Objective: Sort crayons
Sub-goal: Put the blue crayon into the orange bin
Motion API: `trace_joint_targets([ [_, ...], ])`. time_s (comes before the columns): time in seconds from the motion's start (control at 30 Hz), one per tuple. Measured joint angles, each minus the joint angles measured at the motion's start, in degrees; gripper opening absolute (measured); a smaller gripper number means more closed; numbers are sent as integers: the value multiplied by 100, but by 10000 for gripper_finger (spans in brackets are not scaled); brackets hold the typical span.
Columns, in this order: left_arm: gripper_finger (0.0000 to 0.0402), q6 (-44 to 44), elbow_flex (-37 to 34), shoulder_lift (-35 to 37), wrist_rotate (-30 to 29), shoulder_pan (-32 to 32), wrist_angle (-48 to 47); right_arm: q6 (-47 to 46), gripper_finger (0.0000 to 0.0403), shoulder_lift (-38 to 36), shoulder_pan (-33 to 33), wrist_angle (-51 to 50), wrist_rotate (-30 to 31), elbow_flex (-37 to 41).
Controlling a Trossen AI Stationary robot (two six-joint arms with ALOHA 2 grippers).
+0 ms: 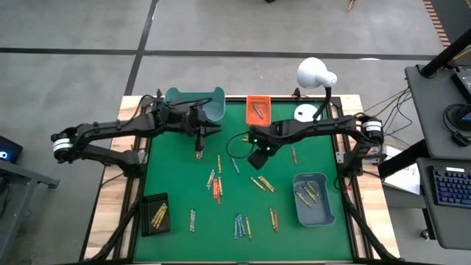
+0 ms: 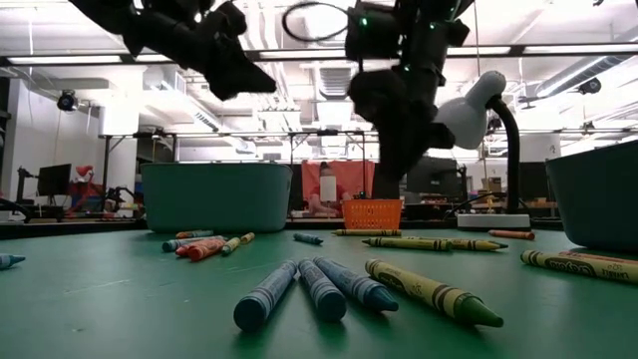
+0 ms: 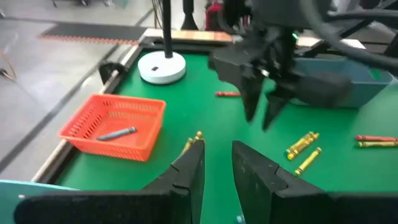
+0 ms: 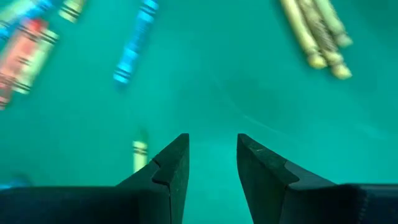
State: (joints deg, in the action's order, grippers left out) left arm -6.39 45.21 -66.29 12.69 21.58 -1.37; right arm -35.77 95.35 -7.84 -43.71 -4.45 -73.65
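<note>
The mat [image 1: 324,158] is plain deep green, edged by a pale wood table [image 1: 110,191]. Ahead of the left gripper [image 3: 217,158], whose fingers are black, an orange mesh basket [image 3: 93,134] holds a grey-blue crayon [image 3: 116,133]; yellow crayons [image 3: 303,144] lie to one side of those jaws. Beyond the right gripper [image 4: 212,158], also black, lie a blue crayon [image 4: 135,42], a red crayon [image 4: 22,46] and olive-yellow ones [image 4: 314,31]. The lamp [image 1: 316,73] is white.
</note>
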Motion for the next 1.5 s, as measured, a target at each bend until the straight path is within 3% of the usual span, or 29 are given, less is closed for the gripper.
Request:
trace_joint_targets([
  [0.23,64,60,-2,725,-21,4,-98,-371,121,56,363,1050,169,0],
  [0.47,64,340,-2,1449,-18,-2,-173,-369,121,591,461,1637,417,-228],
  [0.93,64,387,-2,2080,-18,-2,-341,-39,121,2167,459,641,625,-1796],
  [1.5,64,374,-188,2027,-21,-2,-335,-41,121,2712,461,613,770,-1971],
])
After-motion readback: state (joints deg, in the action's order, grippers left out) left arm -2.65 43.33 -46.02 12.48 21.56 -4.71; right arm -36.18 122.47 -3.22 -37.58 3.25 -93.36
